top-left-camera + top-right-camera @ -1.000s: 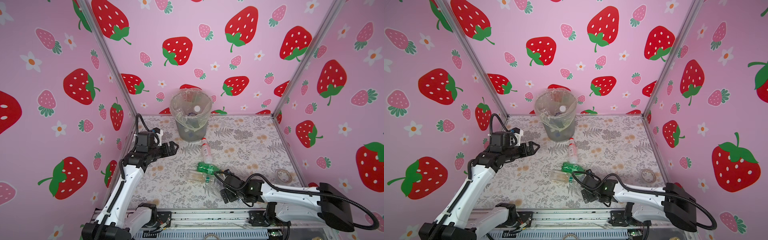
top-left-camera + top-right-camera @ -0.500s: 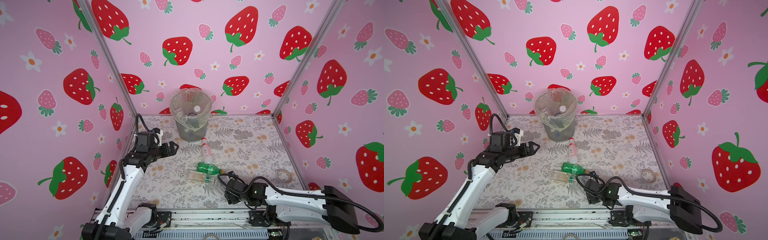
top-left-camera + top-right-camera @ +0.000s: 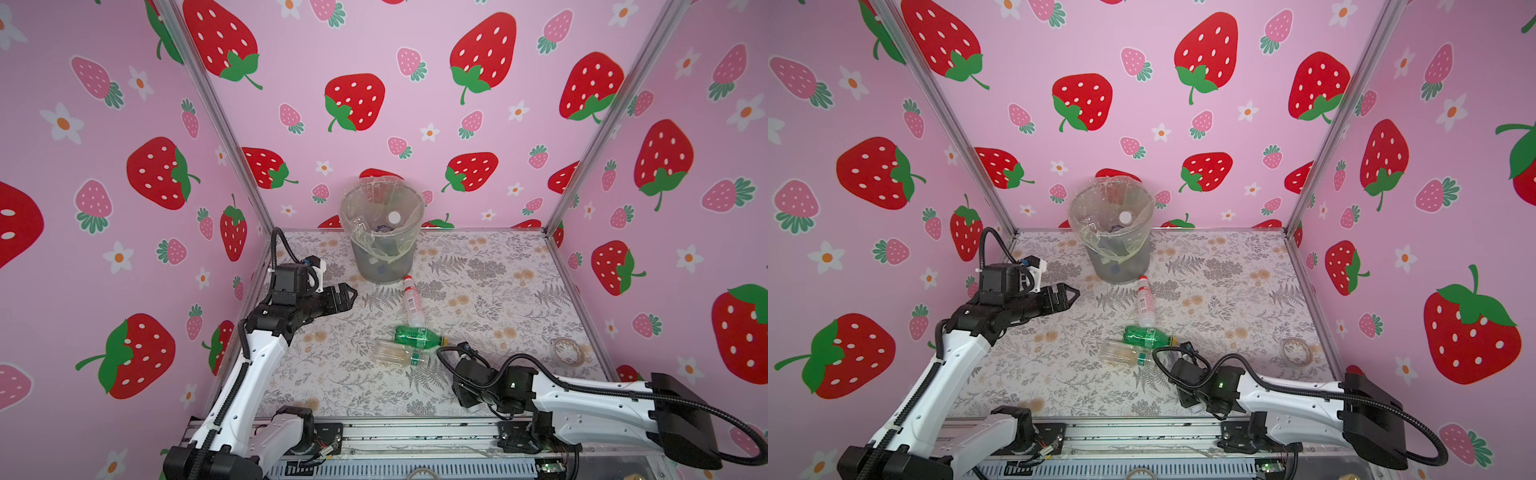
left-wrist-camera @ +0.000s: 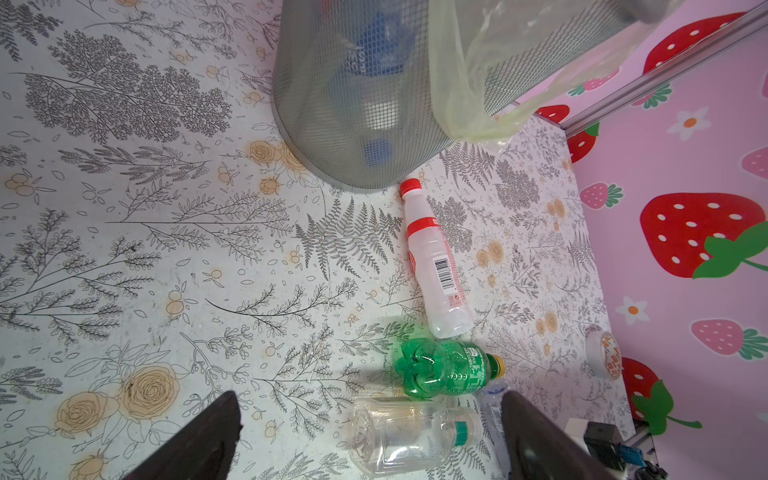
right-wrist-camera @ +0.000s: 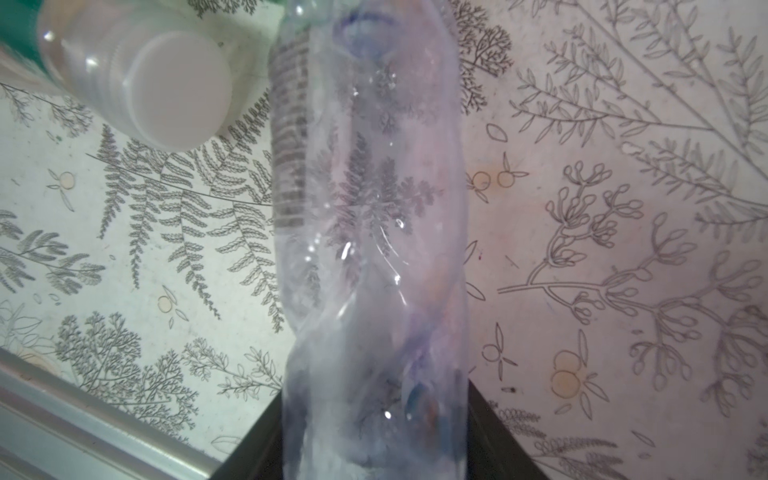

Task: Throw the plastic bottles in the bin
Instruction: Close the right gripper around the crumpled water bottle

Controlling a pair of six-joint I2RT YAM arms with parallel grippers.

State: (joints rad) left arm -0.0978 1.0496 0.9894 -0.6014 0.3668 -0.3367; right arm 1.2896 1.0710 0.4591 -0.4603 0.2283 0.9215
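The bin (image 3: 382, 232) (image 3: 1111, 232) stands at the back with several bottles inside. Three plastic bottles lie in front of it: a red-capped one (image 3: 412, 301) (image 4: 436, 266), a green one (image 3: 417, 336) (image 4: 444, 370), and a clear one with a green band (image 3: 395, 353) (image 4: 407, 436). My right gripper (image 3: 463, 390) (image 5: 374, 415) is low near the front edge, shut on a fourth, crumpled clear bottle (image 5: 370, 249). In both top views the gripper hides that bottle. My left gripper (image 3: 349, 297) (image 4: 372, 401) hovers open left of the bin, holding nothing.
A roll of tape (image 3: 567, 352) (image 3: 1296, 351) lies near the right wall. Pink strawberry walls enclose the floral table on three sides. A metal rail (image 5: 83, 415) runs along the front edge, close to my right gripper.
My right gripper's jaws have closed onto the crumpled clear bottle. The right arm shifted slightly along the front edge. The left arm has not moved.
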